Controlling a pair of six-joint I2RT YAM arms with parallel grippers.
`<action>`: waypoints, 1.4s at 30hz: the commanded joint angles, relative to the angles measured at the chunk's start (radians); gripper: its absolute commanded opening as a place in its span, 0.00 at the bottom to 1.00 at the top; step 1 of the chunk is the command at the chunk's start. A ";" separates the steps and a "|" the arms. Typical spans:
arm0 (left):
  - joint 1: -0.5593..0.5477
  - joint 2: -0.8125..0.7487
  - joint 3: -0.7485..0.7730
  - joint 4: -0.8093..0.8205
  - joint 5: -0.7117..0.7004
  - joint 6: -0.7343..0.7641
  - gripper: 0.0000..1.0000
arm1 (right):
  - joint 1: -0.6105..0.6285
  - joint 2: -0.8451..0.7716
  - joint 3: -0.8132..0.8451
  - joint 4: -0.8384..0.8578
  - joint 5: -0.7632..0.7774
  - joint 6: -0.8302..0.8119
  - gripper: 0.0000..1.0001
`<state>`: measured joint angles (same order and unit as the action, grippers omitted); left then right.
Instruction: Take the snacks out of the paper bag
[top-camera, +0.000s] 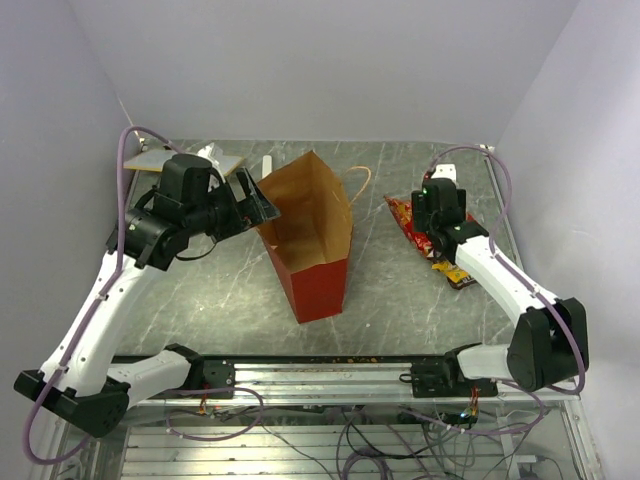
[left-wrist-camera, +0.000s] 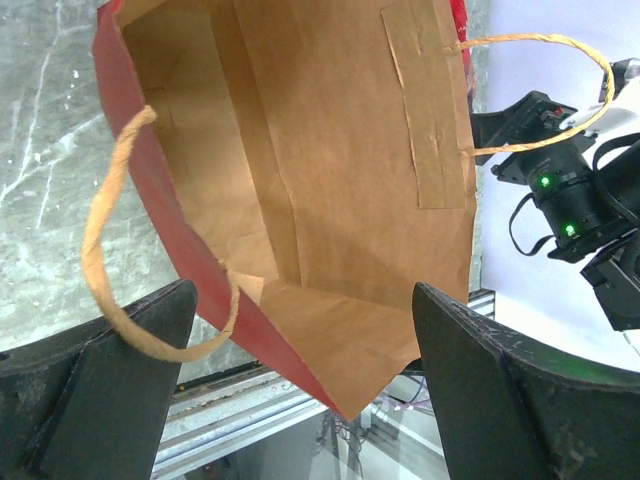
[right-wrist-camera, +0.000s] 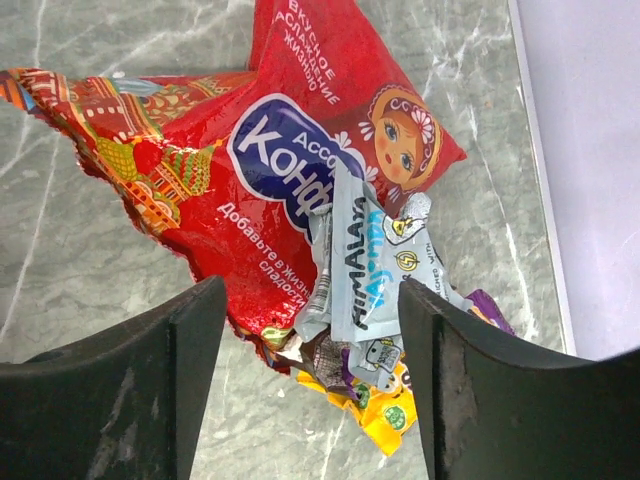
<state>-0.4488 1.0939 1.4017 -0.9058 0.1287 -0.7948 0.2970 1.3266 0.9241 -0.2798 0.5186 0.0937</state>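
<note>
While I looked into the paper bag (left-wrist-camera: 330, 200) through my left wrist camera, I saw only brown paper down to the folded bottom, with no packet in the part that showed. My left claw (left-wrist-camera: 305, 300) stood wide open just in front of the bag's mouth, gripping nothing; one string handle (left-wrist-camera: 105, 250) looped close by its left finger, and I could not tell whether it touched. From above, the bag sat around the middle of the grey table (top-camera: 200, 290), its mouth turned toward that claw.

My right claw (right-wrist-camera: 310, 300) was also open, its jaws parted over the snacks (top-camera: 400, 212) and closed on none of them. They lay in a heap on the right side of the table, well apart from the bag: the large red packet (right-wrist-camera: 300, 150) spread flat, a silver wrapper (right-wrist-camera: 365, 270) across its near edge, a yellow-orange one (right-wrist-camera: 385, 415) poking out beneath, and a purple scrap (right-wrist-camera: 490, 310) to the right.

I judged the job nearly or wholly done, since every snack I could see was outside. What remained was confirming that nothing hid in the bag's unseen corners.
</note>
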 joint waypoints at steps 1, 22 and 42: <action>0.007 -0.008 0.058 -0.050 -0.038 0.040 1.00 | 0.005 -0.047 0.031 -0.020 -0.019 -0.007 0.73; 0.011 0.025 0.569 -0.367 -0.356 0.114 1.00 | 0.004 -0.264 0.372 -0.366 -0.211 0.145 1.00; 0.010 -0.093 0.752 -0.255 -0.428 0.195 0.99 | 0.004 -0.322 0.897 -0.536 -0.355 0.214 1.00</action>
<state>-0.4438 1.0283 2.1883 -1.2232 -0.2871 -0.6209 0.2977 1.0080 1.8183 -0.7471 0.1844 0.2897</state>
